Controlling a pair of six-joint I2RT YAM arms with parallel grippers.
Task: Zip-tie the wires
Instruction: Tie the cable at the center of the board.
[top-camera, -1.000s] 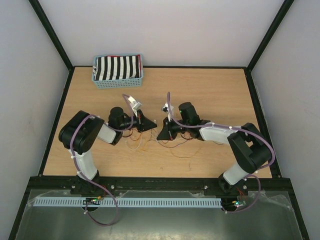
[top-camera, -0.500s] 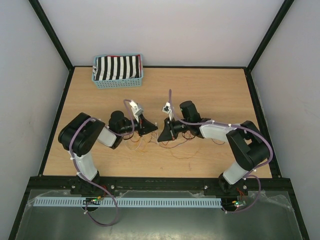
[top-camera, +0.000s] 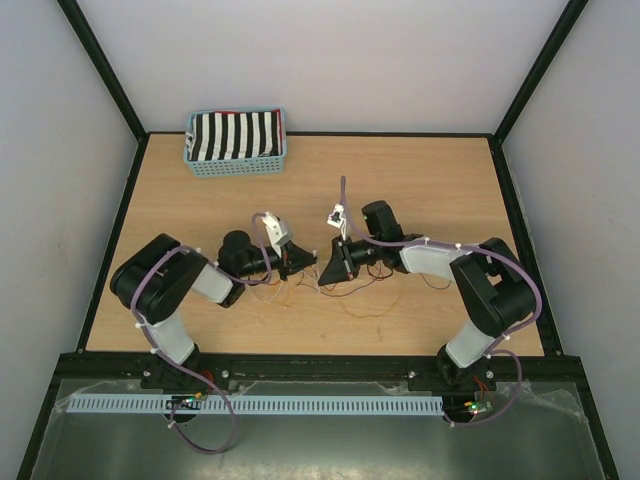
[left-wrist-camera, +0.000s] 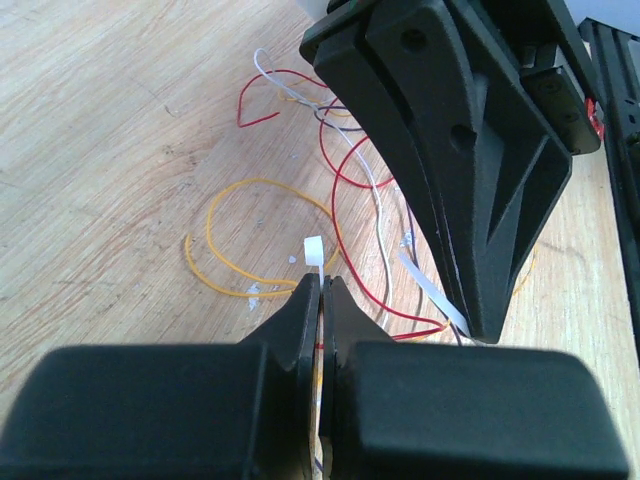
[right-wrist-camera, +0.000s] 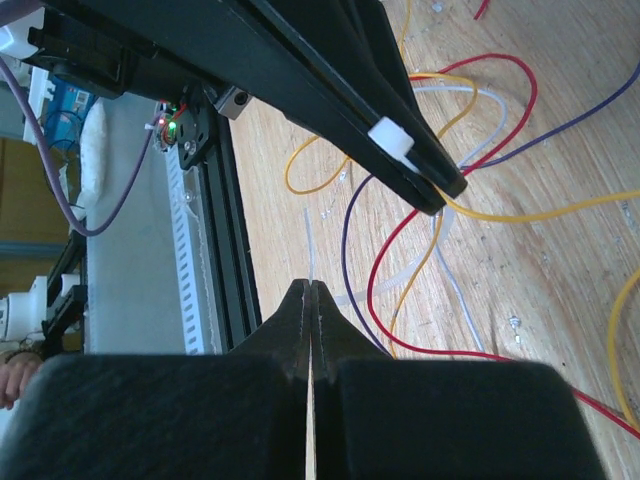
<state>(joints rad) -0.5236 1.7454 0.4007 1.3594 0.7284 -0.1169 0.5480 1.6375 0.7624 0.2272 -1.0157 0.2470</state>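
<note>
Near the middle of the tabletop (top-camera: 430, 180), the wires (top-camera: 358, 294) lie loose under both grippers. The left gripper (left-wrist-camera: 322, 286) is pinched tight on a white zip tie (left-wrist-camera: 313, 249). Facing it, the right gripper (right-wrist-camera: 308, 291) is clamped on the tie's thin tail. A basket (top-camera: 236, 168) sits far left.

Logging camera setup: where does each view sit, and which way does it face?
Top external: above and behind the left arm and right arm, looking down on the table; both show whole.
Left wrist: looks along the left gripper, shut on the zip tie, toward the right gripper.
Right wrist: looks along its own fingers, also shut on the zip tie, back at the left gripper.
Shared: both wrist views show the wires and the opposite gripper.
</note>
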